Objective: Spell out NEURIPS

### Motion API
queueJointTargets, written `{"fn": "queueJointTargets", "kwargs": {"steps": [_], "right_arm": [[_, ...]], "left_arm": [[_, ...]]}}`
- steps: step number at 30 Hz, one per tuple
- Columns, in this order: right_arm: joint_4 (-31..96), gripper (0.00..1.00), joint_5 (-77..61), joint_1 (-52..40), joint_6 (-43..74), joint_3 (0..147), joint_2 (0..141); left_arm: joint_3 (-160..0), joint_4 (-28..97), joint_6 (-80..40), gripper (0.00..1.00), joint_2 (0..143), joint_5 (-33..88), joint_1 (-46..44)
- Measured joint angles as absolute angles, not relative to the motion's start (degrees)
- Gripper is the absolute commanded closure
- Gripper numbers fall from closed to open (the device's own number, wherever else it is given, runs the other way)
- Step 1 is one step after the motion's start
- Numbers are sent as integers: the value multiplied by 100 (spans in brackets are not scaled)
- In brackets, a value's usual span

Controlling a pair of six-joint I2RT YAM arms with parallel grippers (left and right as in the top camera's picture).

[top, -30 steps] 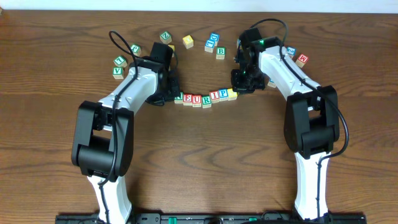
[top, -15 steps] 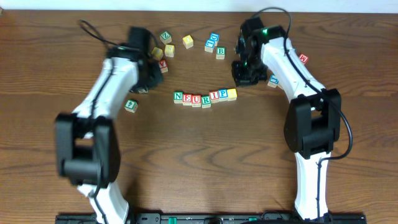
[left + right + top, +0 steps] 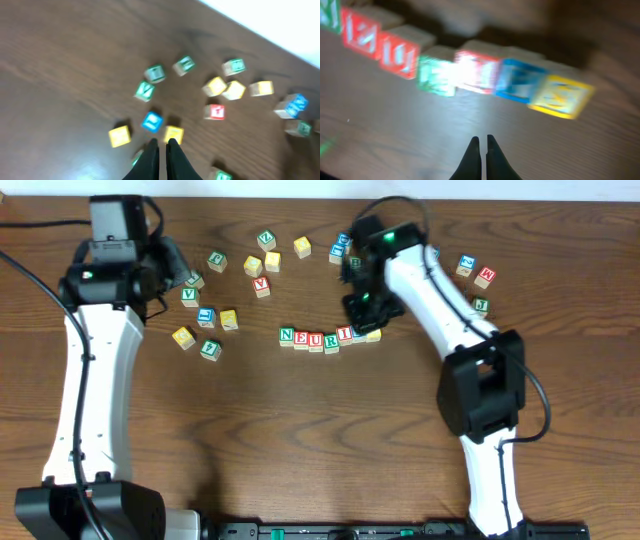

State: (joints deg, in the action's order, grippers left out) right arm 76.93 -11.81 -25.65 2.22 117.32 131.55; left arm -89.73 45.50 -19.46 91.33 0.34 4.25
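The NEURIPS row (image 3: pixel 330 338) lies mid-table as a slightly curved line: green N (image 3: pixel 287 335), E, red U (image 3: pixel 316 340), R, I, P and a yellow cube (image 3: pixel 374 333) at its right end. My right gripper (image 3: pixel 362 315) hovers over that right end, partly hiding the P. In the right wrist view the row (image 3: pixel 470 70) is blurred, and the right gripper (image 3: pixel 481 141) is shut and empty in front of it. My left gripper (image 3: pixel 178 270) is far back left, away from the row. It is shut and empty (image 3: pixel 160 145) above loose cubes.
Loose cubes lie left of the row: a green V (image 3: pixel 190 296), a blue one (image 3: pixel 206 317) and yellow ones (image 3: pixel 229 320). More sit along the back (image 3: pixel 265 240) and at the right (image 3: pixel 486 276). A white wall (image 3: pixel 280 20) borders the table's far edge.
My left arm has swung from the row's left end out to the far back left, uncovering loose cubes there. The right gripper has shifted left onto the row's right end.
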Motion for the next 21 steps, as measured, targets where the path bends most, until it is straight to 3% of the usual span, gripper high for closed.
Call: {"fn": "queueJointTargets", "kwargs": {"steps": [21], "right_arm": [[6532, 99, -1201, -3315, 172, 10722, 13155]], "left_arm": [[-8971, 4622, -1946, 92, 9286, -1, 548]]}}
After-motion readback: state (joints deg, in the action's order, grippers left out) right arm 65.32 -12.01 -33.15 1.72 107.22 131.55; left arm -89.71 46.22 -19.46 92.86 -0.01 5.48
